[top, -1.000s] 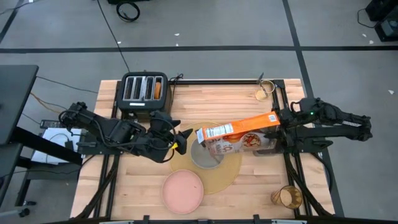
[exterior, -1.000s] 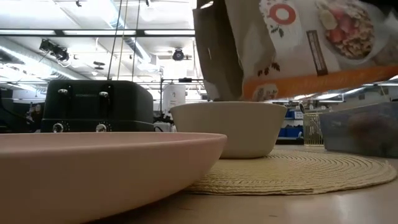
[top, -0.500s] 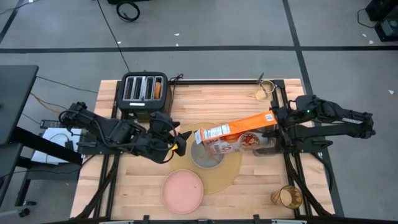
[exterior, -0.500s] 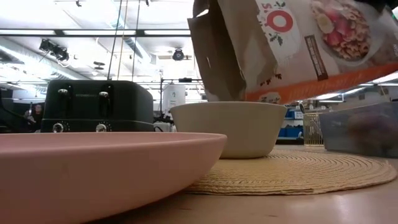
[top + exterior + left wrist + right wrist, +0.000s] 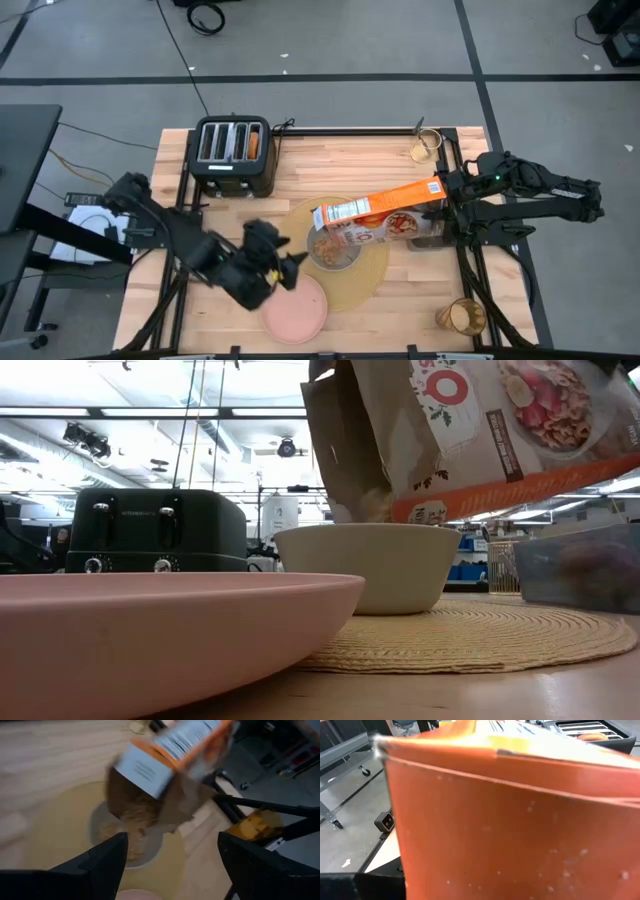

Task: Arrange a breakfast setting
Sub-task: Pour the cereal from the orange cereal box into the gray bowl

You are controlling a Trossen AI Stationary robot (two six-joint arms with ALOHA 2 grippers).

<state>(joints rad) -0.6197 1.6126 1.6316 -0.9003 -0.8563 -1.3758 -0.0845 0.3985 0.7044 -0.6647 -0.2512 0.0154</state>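
Note:
My right gripper (image 5: 446, 200) is shut on an orange cereal box (image 5: 380, 212), which is tipped with its open top over the grey-green bowl (image 5: 333, 250). Cereal falls from the mouth (image 5: 375, 505) into the bowl (image 5: 127, 840). The bowl stands on the round tan placemat (image 5: 372, 278). The pink plate (image 5: 295, 310) lies near the front edge, overlapping the mat's near left rim. My left gripper (image 5: 290, 266) hovers open over the plate's far left edge, pointing toward the bowl, with nothing between its fingers (image 5: 107, 862). The amber tumbler (image 5: 462, 316) stands at the near right. My right gripper holds the cereal box by its bottom end (image 5: 433, 194), coming about level from the table's right side. The box (image 5: 520, 820) fills the wrist view and hides one of the fingers. It is lifted clear and slants down, its open top lowest, above the bowl.
The black toaster (image 5: 232, 148) stands at the far left with a toast round (image 5: 254, 143) in one slot. A clear container (image 5: 580, 565) sits on the table under the box's raised end. A small tan object (image 5: 425, 148) lies at the far right corner.
My left gripper has swung toward the table's near edge and sunk, from beside the bowl's left to above the plate's far rim, staying open. The cereal box has tipped a little further, and cereal now lies in the bowl.

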